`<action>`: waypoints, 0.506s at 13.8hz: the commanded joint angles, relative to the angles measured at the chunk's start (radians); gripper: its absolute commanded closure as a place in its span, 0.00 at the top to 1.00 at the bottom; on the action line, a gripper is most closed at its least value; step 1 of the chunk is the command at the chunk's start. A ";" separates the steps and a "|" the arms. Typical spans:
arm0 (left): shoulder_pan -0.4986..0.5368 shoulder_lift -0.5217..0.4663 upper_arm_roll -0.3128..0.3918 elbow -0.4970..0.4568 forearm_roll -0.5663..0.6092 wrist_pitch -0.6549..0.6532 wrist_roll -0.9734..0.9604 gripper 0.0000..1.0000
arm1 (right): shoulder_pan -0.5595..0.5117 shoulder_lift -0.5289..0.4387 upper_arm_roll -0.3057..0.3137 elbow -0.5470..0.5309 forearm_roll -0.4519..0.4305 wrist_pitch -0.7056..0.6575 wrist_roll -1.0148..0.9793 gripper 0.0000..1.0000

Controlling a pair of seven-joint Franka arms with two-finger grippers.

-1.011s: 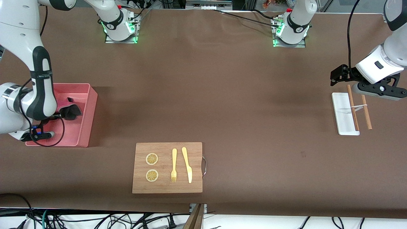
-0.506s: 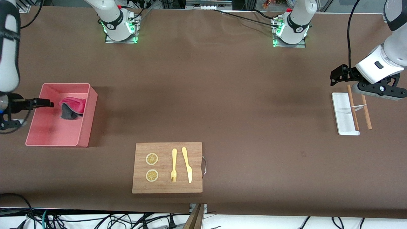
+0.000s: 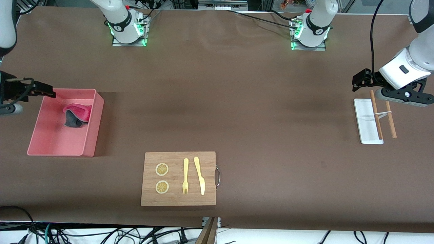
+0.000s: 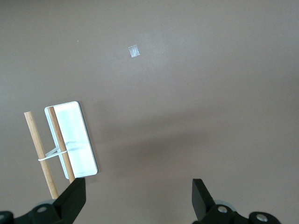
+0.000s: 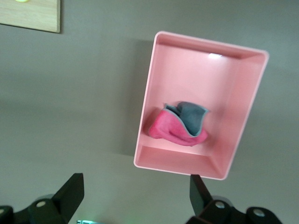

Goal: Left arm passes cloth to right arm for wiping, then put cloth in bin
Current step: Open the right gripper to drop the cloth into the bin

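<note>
The cloth (image 3: 77, 114) lies crumpled in the pink bin (image 3: 54, 149), crimson face and dark grey face both showing. It also shows in the right wrist view (image 5: 180, 123), inside the bin (image 5: 187, 168). My right gripper (image 3: 37, 89) is open and empty, up in the air over the table just outside the bin's corner; its jaws stand wide apart in the right wrist view (image 5: 135, 186). My left gripper (image 3: 403, 96) is open and empty, waiting over the table at the left arm's end, its jaws wide apart in the left wrist view (image 4: 138, 191).
A small white tray (image 3: 366, 125) with two banded wooden sticks (image 3: 376, 115) lies under the left gripper. A wooden cutting board (image 3: 178, 178) with two lemon slices, a fork and a knife lies nearer the front camera.
My right gripper has let go of the cloth, risen out of the bin and drawn back past its corner. The cloth stays in the bin. The left arm has not moved.
</note>
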 commanded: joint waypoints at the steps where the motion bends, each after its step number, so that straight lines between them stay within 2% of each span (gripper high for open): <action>1: 0.006 0.000 0.001 0.006 -0.019 -0.012 0.025 1.00 | -0.037 -0.089 0.027 -0.031 -0.024 0.016 0.000 1.00; 4: 0.006 0.000 0.001 0.006 -0.019 -0.012 0.027 1.00 | -0.047 -0.124 0.051 -0.035 -0.019 0.003 0.012 1.00; 5: 0.006 0.000 0.001 0.006 -0.019 -0.012 0.025 1.00 | -0.063 -0.141 0.079 -0.038 -0.018 -0.025 0.035 1.00; 7: 0.006 0.000 0.001 0.006 -0.019 -0.012 0.025 1.00 | -0.074 -0.144 0.093 -0.037 -0.015 -0.076 0.145 1.00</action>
